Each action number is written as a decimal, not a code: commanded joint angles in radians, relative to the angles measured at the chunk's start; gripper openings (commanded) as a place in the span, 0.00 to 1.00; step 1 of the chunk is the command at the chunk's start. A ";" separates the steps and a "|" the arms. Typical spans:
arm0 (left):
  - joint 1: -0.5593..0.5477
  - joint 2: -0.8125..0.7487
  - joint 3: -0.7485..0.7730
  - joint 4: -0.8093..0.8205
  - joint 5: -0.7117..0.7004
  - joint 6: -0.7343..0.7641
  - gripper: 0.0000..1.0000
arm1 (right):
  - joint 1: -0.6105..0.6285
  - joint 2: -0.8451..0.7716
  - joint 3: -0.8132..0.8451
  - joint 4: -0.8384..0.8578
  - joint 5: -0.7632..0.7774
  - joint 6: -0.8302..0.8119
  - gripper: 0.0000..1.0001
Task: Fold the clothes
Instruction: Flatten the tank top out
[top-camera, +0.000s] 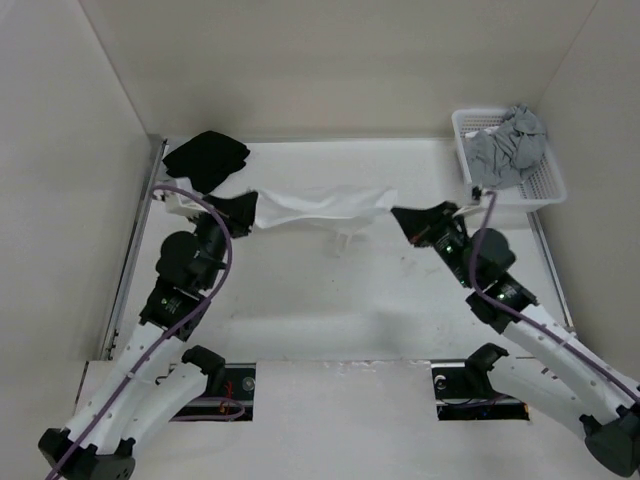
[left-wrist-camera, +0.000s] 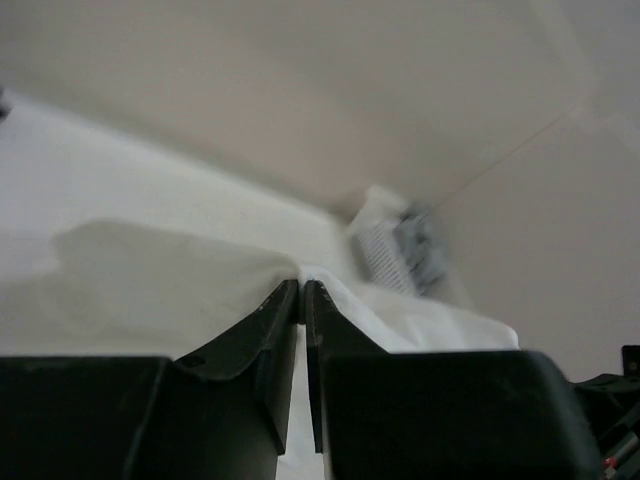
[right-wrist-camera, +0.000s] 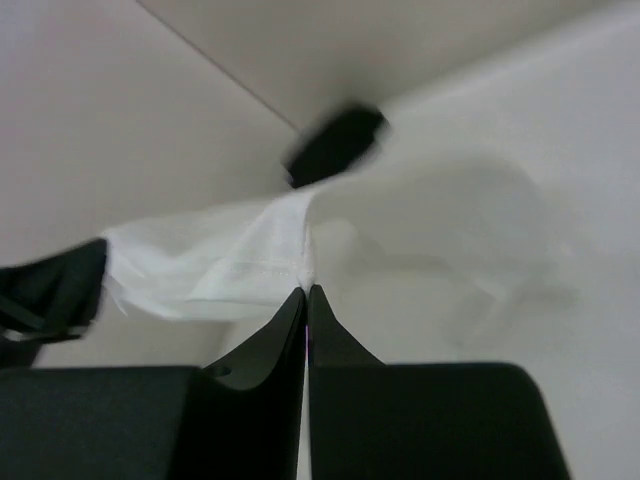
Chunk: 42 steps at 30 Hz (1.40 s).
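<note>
Top external view shows you the white garment (top-camera: 320, 207) stretched above the surface (top-camera: 330, 320), toward 12 o'clock. Your left hand (top-camera: 250, 212) pinches its 9 o'clock end, your right hand (top-camera: 398, 216) its 3 o'clock end, probably to spread it flat before folding.

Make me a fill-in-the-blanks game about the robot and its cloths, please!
1. The garment stretched between the left gripper and the right gripper is ____ in colour.
2. The grey cloth lies in a white ____.
3. The black cloth sits at the table's far ____ corner.
Missing words: white; basket; left.
</note>
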 joint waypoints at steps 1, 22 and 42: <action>0.004 -0.069 -0.272 -0.217 -0.020 -0.068 0.08 | 0.049 -0.004 -0.296 -0.024 0.015 0.143 0.04; -0.083 0.414 -0.335 0.080 -0.009 -0.027 0.44 | 0.188 -0.134 -0.467 -0.318 0.161 0.329 0.10; -0.005 0.813 -0.146 0.243 0.151 0.031 0.42 | 0.240 -0.052 -0.447 -0.381 0.276 0.390 0.41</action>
